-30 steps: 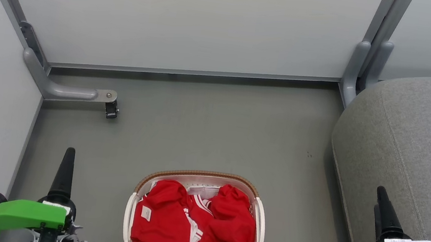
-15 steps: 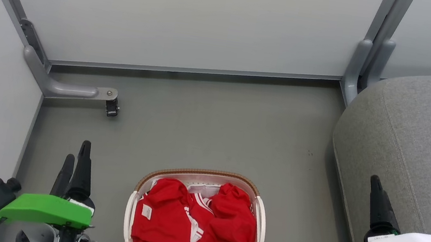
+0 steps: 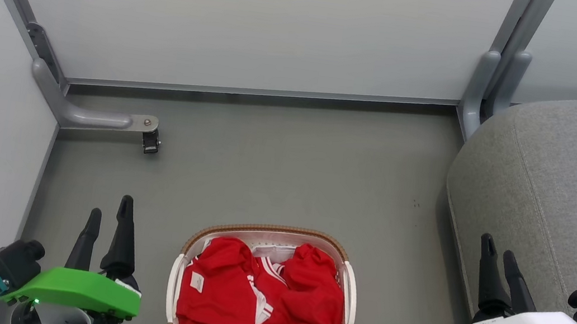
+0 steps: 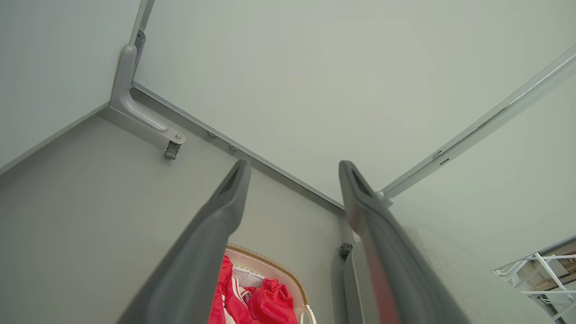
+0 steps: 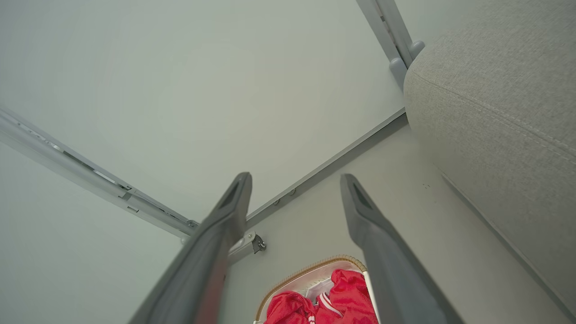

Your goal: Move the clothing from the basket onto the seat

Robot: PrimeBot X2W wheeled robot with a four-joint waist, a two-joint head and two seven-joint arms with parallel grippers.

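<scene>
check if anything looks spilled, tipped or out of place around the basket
Nothing stands out. The basket sits upright on the floor, and the clothing lies bundled inside its rim.

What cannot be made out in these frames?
In the head view:
Oval cream perforated basket, brown woven rim: near end cut by bottom edge.
Red white-striped clothing: heaped, garment count hidden; white label too small to read.
Light grey upholstered seat: cropped by right edge.
</scene>
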